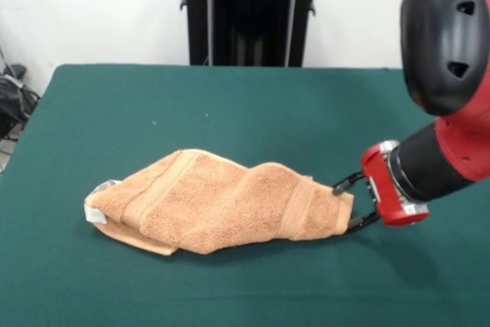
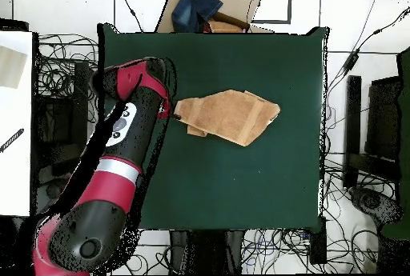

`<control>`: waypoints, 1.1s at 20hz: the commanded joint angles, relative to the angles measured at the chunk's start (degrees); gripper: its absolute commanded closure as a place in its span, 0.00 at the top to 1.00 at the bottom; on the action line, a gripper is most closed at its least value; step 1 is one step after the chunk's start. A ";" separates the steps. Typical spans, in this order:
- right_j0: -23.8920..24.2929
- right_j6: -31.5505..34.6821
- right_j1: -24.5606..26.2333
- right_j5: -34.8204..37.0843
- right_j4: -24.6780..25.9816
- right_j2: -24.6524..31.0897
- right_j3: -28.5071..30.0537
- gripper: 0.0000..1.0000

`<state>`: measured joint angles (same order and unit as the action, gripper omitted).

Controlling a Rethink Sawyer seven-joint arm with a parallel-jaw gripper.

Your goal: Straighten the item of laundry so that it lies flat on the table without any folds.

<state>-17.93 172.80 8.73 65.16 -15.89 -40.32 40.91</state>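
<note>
In the front view the towel (image 1: 222,208) lies in the lower middle of the frame on the green table (image 1: 230,105), folded over itself into a long, bunched shape that runs from the lower left toward the right. Two woven bands cross it, one near the left part and one near the right end, and a white tag (image 1: 98,203) shows at its left tip. The gripper (image 1: 349,203) comes in from the right side of the frame, and its two black fingers (image 1: 346,182) stand one above and one below the right end of the towel, wide apart and not gripping it. The red and black arm (image 1: 444,59) fills the upper right corner. In the overhead view the towel (image 2: 228,116) sits a little above the middle of the frame, and the arm (image 2: 120,161) reaches up from the lower left to the towel's left end.
</note>
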 commanded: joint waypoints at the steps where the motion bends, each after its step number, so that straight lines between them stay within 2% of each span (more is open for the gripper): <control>1: 1.35 -0.65 -0.06 -3.40 1.64 7.60 7.27 1.00; 13: 0.71 1.26 1.79 -6.00 2.53 7.78 6.78 1.00; 14: 0.72 1.17 1.74 -6.57 2.47 7.90 7.02 0.00; 22: 0.71 1.04 1.96 -7.60 2.29 8.11 7.28 0.00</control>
<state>-17.64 172.80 9.03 61.95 -15.88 -38.94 41.90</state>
